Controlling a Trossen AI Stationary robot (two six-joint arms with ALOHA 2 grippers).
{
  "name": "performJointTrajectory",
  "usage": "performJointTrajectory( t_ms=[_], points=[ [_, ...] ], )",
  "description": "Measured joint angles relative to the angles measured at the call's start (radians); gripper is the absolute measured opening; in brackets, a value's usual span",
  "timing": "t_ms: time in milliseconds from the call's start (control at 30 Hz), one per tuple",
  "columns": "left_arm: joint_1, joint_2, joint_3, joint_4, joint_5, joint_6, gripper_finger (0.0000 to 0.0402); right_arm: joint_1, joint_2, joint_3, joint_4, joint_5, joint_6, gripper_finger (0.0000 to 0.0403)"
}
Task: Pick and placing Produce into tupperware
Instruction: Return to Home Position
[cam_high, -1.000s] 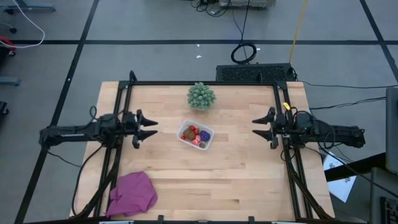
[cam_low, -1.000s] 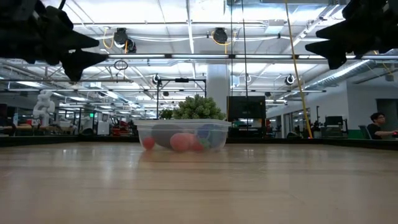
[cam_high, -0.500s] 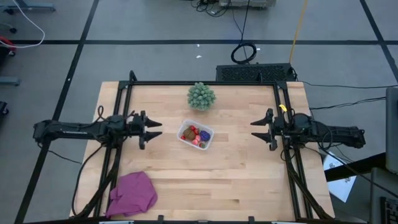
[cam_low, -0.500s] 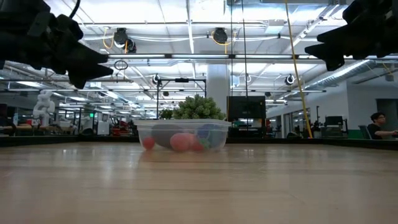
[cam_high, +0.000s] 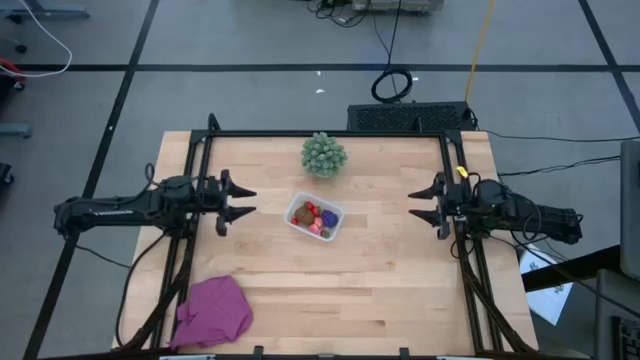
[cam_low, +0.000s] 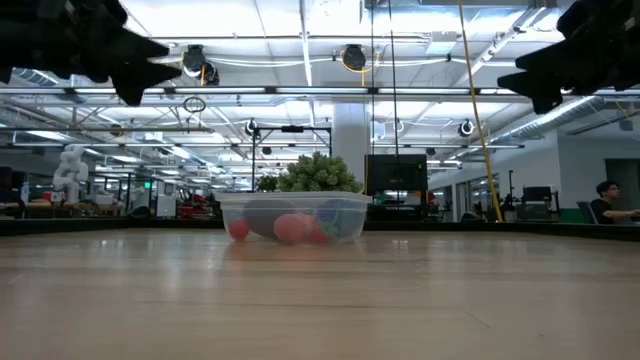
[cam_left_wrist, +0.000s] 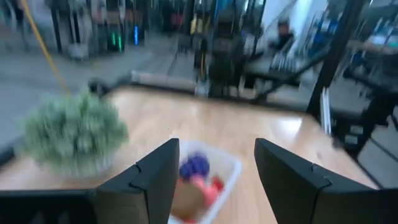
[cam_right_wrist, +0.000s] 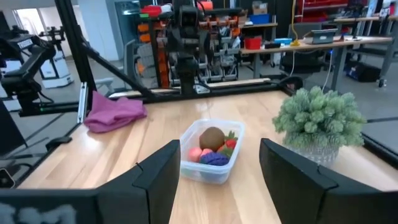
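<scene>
The clear tupperware (cam_high: 315, 217) sits on its base at the table's middle, seen also in the low view (cam_low: 293, 215) and both wrist views (cam_left_wrist: 205, 180) (cam_right_wrist: 211, 152). Inside lie the produce (cam_high: 317, 214): red and pink pieces, a purple piece (cam_right_wrist: 214, 159) and a brown oval piece (cam_right_wrist: 212, 137). My left gripper (cam_high: 243, 200) hangs open above the table, left of the tupperware. My right gripper (cam_high: 419, 203) hangs open to its right. Both hold nothing.
A pale-green potted plant (cam_high: 324, 155) stands just beyond the tupperware toward the far edge. A magenta cloth (cam_high: 212, 311) lies at the near left corner. Black frame rails (cam_high: 330, 133) run along the far edge and both sides. Bare wood spreads around the tupperware.
My left gripper has moved slightly toward the tupperware, dipped, then risen and drawn back a little toward the left. My right gripper has stayed almost in place on the right. The tupperware and produce have not moved.
</scene>
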Motion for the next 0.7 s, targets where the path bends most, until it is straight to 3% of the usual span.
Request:
performJointTrajectory(
  t_ms=[133,500,700],
  points=[
    [-0.026,-0.089,-0.05,0.038,-0.036,0.021,0.0214,0.0,-0.003,-0.033,0.025,0.0,0.001,0.0208],
    [-0.114,-0.305,-0.108,-0.159,-0.151,0.007,0.0214,0.0,-0.003,-0.038,0.016,0.002,-0.003,0.0208],
    [-0.169,-0.343,-0.11,-0.223,-0.286,0.012,0.0214,0.0,-0.003,-0.047,0.02,0.004,-0.022,0.0208]
  ],
)
